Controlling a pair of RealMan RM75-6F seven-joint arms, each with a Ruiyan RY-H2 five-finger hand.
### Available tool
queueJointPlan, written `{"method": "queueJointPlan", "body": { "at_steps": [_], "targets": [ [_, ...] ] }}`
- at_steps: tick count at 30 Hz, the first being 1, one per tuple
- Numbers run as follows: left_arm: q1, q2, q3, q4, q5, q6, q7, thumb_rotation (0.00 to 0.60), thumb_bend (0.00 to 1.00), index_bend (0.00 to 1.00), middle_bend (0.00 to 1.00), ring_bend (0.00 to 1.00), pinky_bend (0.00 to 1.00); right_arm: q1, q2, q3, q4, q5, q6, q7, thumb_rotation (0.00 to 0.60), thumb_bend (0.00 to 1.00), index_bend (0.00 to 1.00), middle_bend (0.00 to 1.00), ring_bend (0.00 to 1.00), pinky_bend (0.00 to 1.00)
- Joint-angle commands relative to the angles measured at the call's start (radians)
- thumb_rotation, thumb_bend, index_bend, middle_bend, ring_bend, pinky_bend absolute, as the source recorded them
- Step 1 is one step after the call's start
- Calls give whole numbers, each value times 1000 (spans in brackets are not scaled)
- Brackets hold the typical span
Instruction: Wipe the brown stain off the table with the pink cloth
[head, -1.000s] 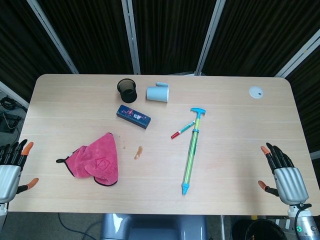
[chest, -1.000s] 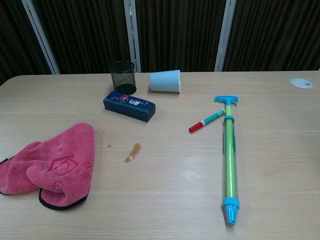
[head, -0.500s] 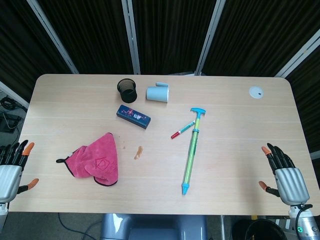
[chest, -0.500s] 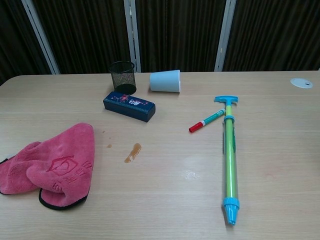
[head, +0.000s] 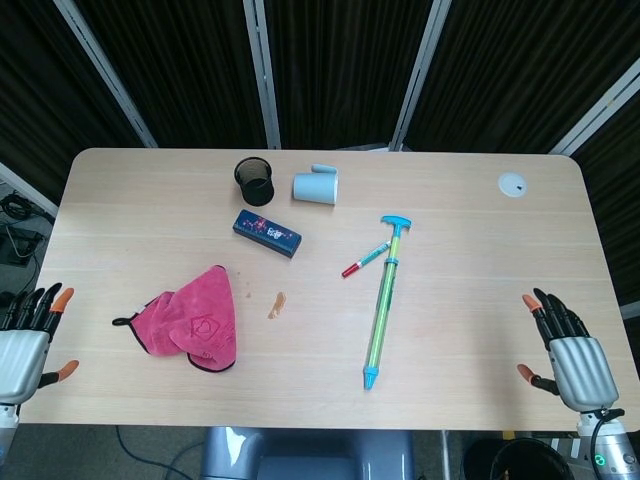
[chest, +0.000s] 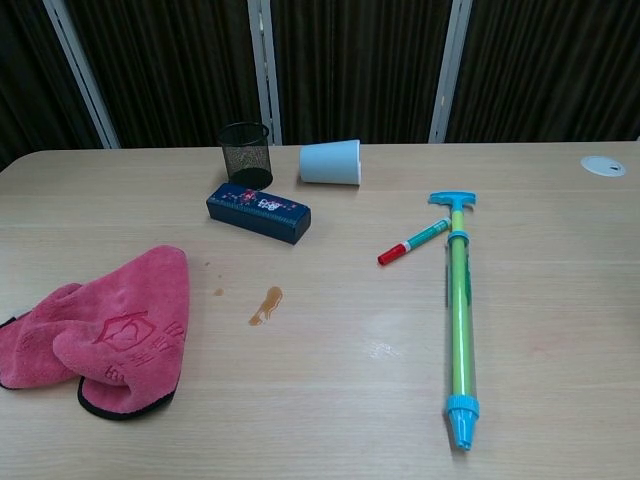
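Task unstarted: brown stain (head: 277, 305) intact on bench (head: 470, 240); pink cloth (head: 190, 328) crumpled just left of it, untouched; left robot hand (head: 28, 340) and right robot hand (head: 562, 350) empty, fingers spread, at near bench corners.

No words or numbers can be read. The pink cloth (chest: 105, 330) bears a stitched house-shaped emblem, its characters too small to read. The dark blue box (chest: 258, 211) carries blurred print.
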Motion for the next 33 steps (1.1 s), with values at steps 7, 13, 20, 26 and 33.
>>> {"method": "queueJointPlan", "body": {
  "at_steps": [7,13,20,26,33],
  "targets": [
    [-112,-30,-20,2,-108,-205,156,600,0,98,0,0,22,1,2,0,-2,3,-4,14,600,94,0,0,0,166],
    [-205,-168,-54,68,-239,-326,327,600,0,87,0,0,4,2,2,1,-6,6,-8,24,600,94,0,0,0,166],
    [-271,-324,-70,151,-329,-360,442,600,0,76,0,0,0,1,5,8,-10,23,-11,46,600,95,0,0,0,166],
    [-316,-393,-76,203,-363,-375,493,600,0,76,0,0,0,0,6,11,-11,28,-12,57,600,94,0,0,0,166],
    [-359,-404,-77,219,-386,-403,526,600,0,76,0,0,0,-1,5,15,-12,36,-11,60,600,95,0,0,0,166]
  ]
}}
